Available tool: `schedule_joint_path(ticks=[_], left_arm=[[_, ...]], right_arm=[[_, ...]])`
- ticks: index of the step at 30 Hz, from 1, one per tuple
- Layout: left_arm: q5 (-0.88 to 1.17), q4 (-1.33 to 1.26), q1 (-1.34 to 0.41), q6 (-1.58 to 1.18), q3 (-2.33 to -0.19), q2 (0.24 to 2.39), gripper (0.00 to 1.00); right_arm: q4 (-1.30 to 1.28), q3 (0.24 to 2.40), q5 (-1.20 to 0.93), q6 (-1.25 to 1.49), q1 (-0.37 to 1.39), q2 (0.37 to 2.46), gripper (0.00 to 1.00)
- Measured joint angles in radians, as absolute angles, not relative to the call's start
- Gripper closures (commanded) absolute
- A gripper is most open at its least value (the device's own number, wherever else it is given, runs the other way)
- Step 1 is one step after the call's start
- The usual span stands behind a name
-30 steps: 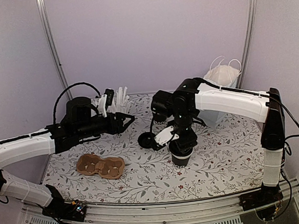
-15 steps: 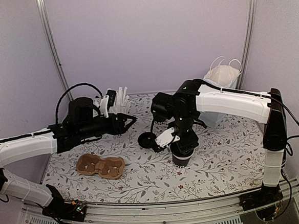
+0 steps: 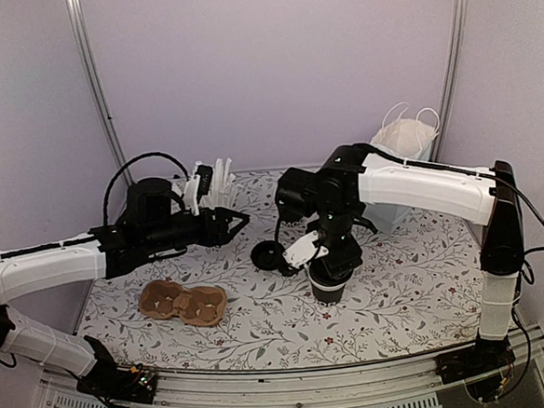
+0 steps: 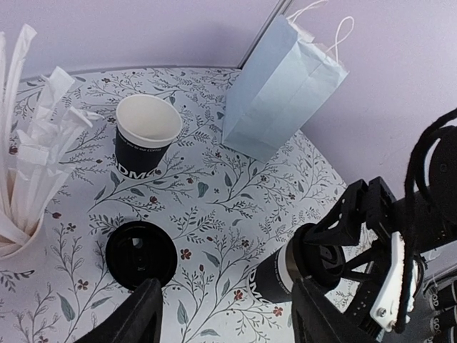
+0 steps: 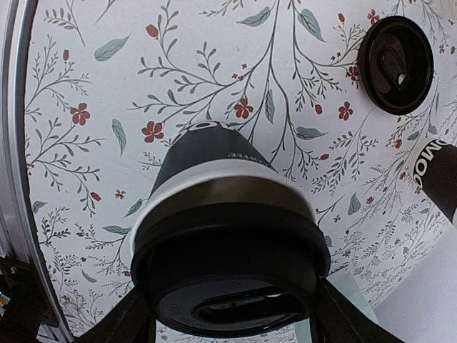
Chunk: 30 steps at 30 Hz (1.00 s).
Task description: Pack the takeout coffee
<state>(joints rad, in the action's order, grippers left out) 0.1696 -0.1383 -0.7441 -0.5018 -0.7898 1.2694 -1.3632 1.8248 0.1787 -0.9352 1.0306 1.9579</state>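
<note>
Takeout coffee cup [image 5: 207, 153] stays put, its lid gripped by the right claw [image 5: 232, 314]; the left claw [image 4: 228, 314] hangs wide, empty.

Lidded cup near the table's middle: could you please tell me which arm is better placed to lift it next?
Right, likely: the right gripper sits around the lidded cup, jaws against its lid. The left gripper hangs open and empty, off by the loose lid.
</note>
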Motion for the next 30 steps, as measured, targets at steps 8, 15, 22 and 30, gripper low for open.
schedule_joint_path(ticks=[8, 15, 22, 30], left_arm=[[0.173, -0.144, -0.744, -0.502, -0.790, 1.282, 0.37], [0.174, -0.145, -0.744, -0.505, -0.790, 1.284, 0.37], [0.176, -0.146, -0.744, -0.506, -0.789, 1.284, 0.36], [0.175, -0.152, -0.744, -0.506, -0.773, 1.283, 0.36]], right_arm=[[-1.363, 1.820, 0.183, -0.934, 1.038, 1.940, 0.38], [-1.364, 1.811, 0.182, -0.928, 1.042, 1.933, 0.35], [-1.364, 1.806, 0.181, -0.924, 1.042, 1.933, 0.35], [-1.364, 1.807, 0.180, -0.923, 1.042, 1.940, 0.35]])
